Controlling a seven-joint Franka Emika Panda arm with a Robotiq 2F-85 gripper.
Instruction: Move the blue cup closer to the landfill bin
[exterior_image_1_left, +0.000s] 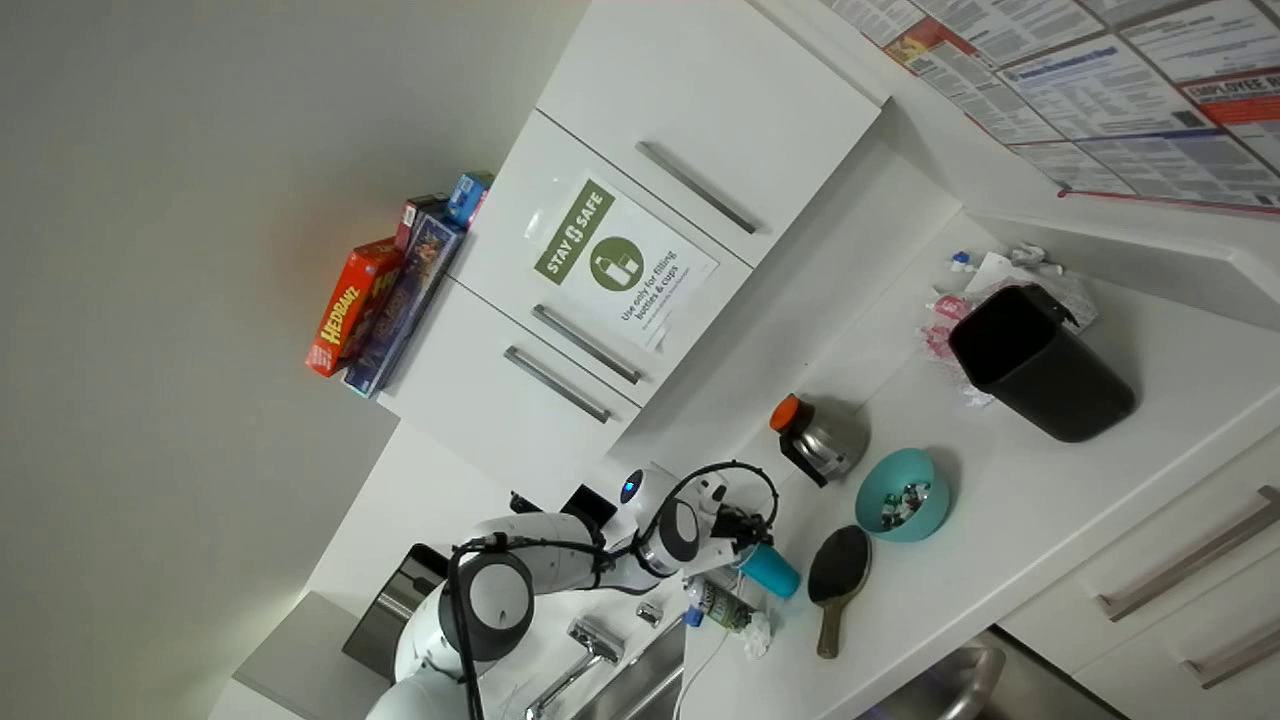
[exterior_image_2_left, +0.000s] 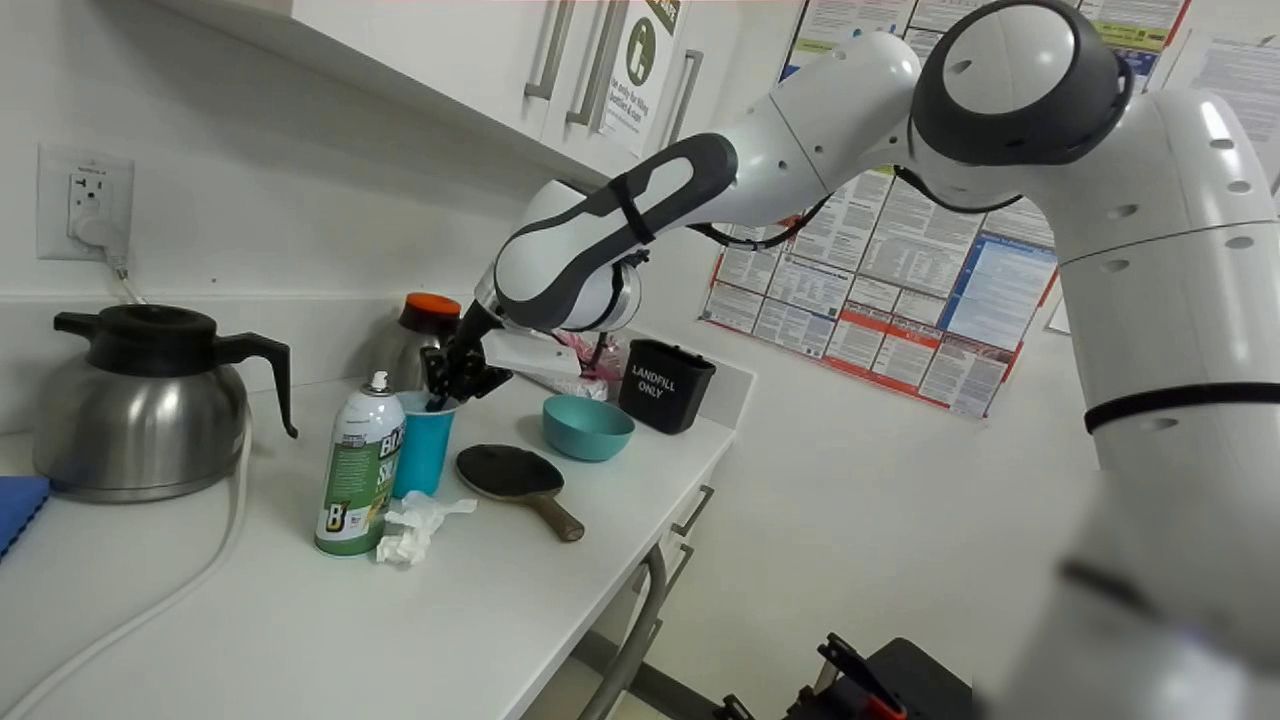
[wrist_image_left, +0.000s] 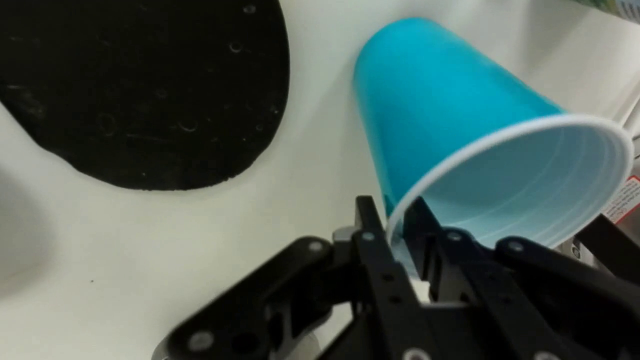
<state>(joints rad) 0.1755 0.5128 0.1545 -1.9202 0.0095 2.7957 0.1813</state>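
The blue cup stands on the counter right beside a spray can; it also shows in an exterior view. In the wrist view the cup has a white rim and a pale interior. My gripper straddles the near rim, one finger inside and one outside, with only a narrow gap filled by the rim. The gripper is over the cup's top in both exterior views. The black landfill bin stands at the counter's far end; its "LANDFILL ONLY" label shows in an exterior view.
A black paddle lies beside the cup. A teal bowl with small items sits between paddle and bin. The spray can, crumpled tissue and a thermos pot are close by. A steel pot stands farther off.
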